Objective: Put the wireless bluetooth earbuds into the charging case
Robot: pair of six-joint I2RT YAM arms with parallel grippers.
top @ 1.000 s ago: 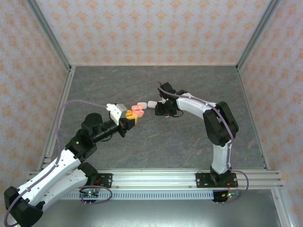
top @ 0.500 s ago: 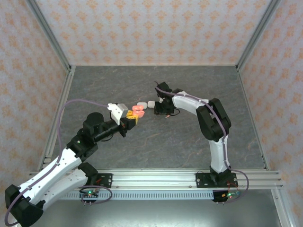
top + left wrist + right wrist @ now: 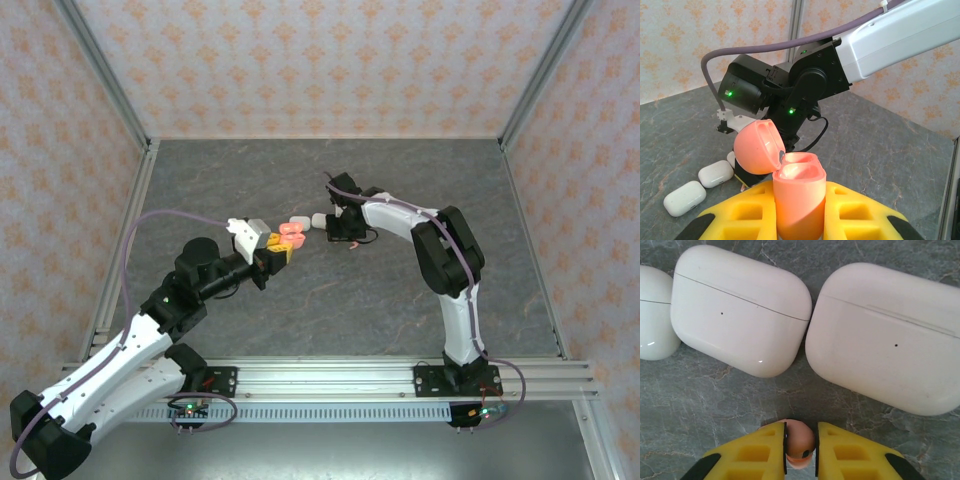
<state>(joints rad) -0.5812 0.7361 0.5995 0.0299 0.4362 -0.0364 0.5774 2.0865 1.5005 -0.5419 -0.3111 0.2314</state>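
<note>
Right arm has swung its elbow inward over the last second, and the right claw has gone from part-open to closed. Left arm sits very nearly where it was, only drawn in a touch.

Right arm, pose: upper link rises steeply from the base at the near edge, the elbow is bent sharply, and the forearm reaches left toward the middle of the desk. The wrist is turned down so that the claw faces the surface. The wrist view shows the two yellow fingers narrow, pinching a pink earbud between their tips. The round head of the earbud shows between the pads; its stem cannot be made out.

Just beyond the fingertips, two white cases lie flat on the desk side by side, almost touching, lids shut. A third white case is cut off at the left edge of that view. The earbud hangs just short of the gap between the first two.

Left arm, pose: stretched low and diagonally from the near left corner toward the centre, forearm nearly level. The left claw points at the right arm's wrist and is closed on a pink case, gripped by its sides and held upright. The lid is hinged back to the left. The inside of the case is too washed out to read.

Pink case and pink earbud are near each other but apart, with the white cases between the two claws.
</note>
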